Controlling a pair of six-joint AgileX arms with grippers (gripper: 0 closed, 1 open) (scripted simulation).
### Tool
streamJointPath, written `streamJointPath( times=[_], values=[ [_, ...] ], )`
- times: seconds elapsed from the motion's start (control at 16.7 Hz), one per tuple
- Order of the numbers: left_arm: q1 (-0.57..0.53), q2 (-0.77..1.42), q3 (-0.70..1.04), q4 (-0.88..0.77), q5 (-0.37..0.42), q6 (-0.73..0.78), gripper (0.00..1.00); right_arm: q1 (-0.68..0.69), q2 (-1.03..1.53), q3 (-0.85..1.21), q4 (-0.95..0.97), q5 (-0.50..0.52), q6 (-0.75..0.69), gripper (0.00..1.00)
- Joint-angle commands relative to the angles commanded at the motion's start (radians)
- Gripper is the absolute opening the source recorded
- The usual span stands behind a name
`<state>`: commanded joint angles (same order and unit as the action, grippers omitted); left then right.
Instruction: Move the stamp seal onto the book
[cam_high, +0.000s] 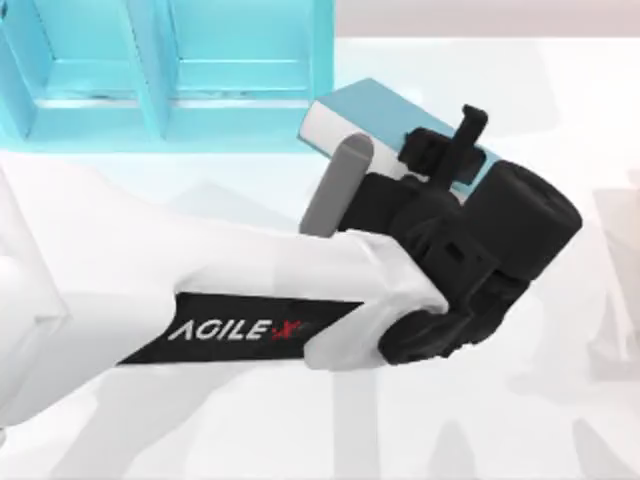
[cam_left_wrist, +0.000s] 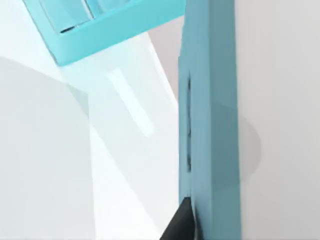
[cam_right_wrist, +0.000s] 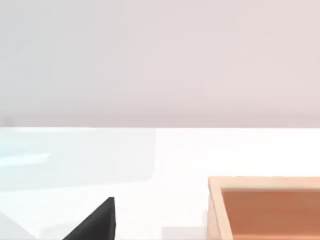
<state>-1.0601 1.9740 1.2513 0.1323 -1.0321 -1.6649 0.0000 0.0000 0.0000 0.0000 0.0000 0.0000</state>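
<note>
The book (cam_high: 385, 108), teal with a white edge, lies tilted at the back of the table, just right of centre. My left arm reaches across the table from the left, and my left gripper (cam_high: 452, 150) hangs over the book's right part, covering it. In the left wrist view the book (cam_left_wrist: 210, 125) stands close as a tall teal slab, with a black tip of the left gripper (cam_left_wrist: 181, 225) right against it. The stamp seal is hidden. A black tip of my right gripper (cam_right_wrist: 95, 222) shows low over the white table in the right wrist view.
A teal compartmented shelf unit (cam_high: 160, 70) stands along the back left, close to the book's left corner, and it appears again in the left wrist view (cam_left_wrist: 110, 30). A shallow wooden box (cam_right_wrist: 265, 205) sits on the table ahead of the right gripper.
</note>
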Motion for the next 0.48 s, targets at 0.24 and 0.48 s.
streamJointPath(
  times=[0.24, 0.48],
  values=[
    [-0.082, 0.115, 0.078, -0.068, -0.093, -0.364, 0.00, 0.000, 0.000, 0.000, 0.000, 0.000, 0.000, 1.00],
    [-0.128, 0.175, 0.122, -0.111, -0.148, -0.566, 0.00, 0.000, 0.000, 0.000, 0.000, 0.000, 0.000, 1.00]
  ],
)
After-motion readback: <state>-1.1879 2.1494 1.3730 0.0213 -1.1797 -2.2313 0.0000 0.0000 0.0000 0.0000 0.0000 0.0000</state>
